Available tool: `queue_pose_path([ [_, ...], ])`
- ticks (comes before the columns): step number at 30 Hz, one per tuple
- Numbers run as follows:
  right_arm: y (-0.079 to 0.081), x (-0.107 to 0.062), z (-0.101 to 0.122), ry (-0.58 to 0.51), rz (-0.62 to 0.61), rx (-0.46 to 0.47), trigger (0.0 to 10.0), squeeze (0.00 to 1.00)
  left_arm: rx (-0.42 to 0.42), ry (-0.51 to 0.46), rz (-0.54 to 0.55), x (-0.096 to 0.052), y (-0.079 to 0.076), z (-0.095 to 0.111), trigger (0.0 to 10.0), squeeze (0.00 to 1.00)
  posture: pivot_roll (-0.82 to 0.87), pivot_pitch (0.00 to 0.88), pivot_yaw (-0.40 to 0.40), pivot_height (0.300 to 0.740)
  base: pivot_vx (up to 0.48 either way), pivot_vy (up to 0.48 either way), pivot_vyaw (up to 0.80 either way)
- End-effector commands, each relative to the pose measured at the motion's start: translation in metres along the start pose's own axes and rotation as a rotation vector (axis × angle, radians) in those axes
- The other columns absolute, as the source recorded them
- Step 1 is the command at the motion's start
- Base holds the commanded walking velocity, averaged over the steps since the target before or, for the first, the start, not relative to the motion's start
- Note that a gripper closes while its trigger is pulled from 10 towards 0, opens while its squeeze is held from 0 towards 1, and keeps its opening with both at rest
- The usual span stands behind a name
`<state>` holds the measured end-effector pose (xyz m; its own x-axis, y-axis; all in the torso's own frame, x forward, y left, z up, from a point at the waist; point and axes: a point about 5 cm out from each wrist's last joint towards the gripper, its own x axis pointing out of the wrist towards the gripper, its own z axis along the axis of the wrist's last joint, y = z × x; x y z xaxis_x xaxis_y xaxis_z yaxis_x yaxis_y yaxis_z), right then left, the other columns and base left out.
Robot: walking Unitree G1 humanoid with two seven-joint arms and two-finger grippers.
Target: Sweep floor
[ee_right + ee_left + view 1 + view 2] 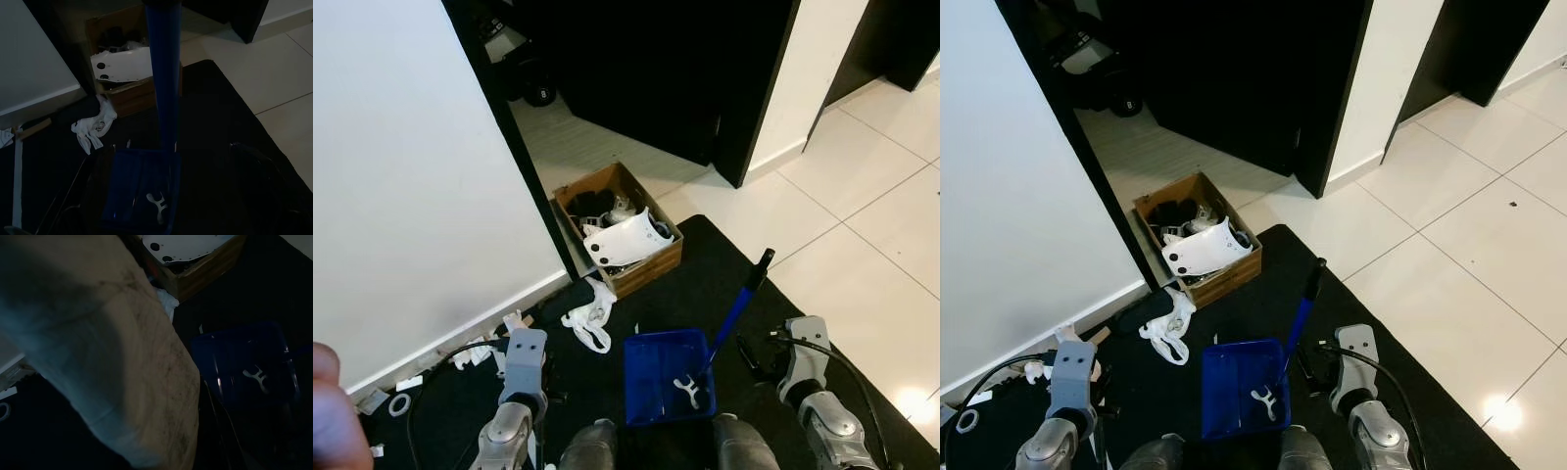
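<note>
A blue dustpan (658, 390) lies on a black mat (705, 274) just ahead of me, with a small white forked piece (693, 390) inside it. Its blue handle (736, 305) slants up to the right and ends in a black tip. My right gripper (800, 354) is low beside that handle; in the right wrist view the handle (164, 73) rises close in front of the camera. My left gripper (525, 354) is low on the left of the dustpan. A wide blurred beige thing (122, 357) crosses the left wrist view. White scraps (470, 352) lie along the wall's foot.
An open cardboard box (658, 262) holding a white plastic shell (626, 240) stands at the mat's far edge by a dark doorway. A crumpled white bag (590, 318) lies before it. A tape ring (399, 403) is at the left. White tiles (862, 196) spread to the right.
</note>
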<state>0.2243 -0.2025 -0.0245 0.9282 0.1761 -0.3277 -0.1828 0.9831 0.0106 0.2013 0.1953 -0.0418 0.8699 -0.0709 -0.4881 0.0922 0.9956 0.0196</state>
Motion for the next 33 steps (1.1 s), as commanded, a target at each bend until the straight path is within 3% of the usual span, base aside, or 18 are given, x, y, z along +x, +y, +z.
queue_pose_path([
  [1, -0.0026, -0.0019, -0.0024, 0.01, -0.012, 0.003, 10.0, 0.0, -0.042, 0.013, -0.006, -0.0012, -0.0047, -0.0053, 10.0, 0.0, -0.03, 0.105, 0.039, 0.74, 0.0, 0.0, 0.0],
  [33, -0.0033, 0.0035, 0.0015, 0.013, -0.027, -0.002, 10.0, 0.0, -0.038, 0.006, 0.006, 0.0038, -0.0034, 0.0003, 10.0, 0.0, -0.03, 0.124, 0.036, 0.74, 0.0, 0.0, 0.0],
])
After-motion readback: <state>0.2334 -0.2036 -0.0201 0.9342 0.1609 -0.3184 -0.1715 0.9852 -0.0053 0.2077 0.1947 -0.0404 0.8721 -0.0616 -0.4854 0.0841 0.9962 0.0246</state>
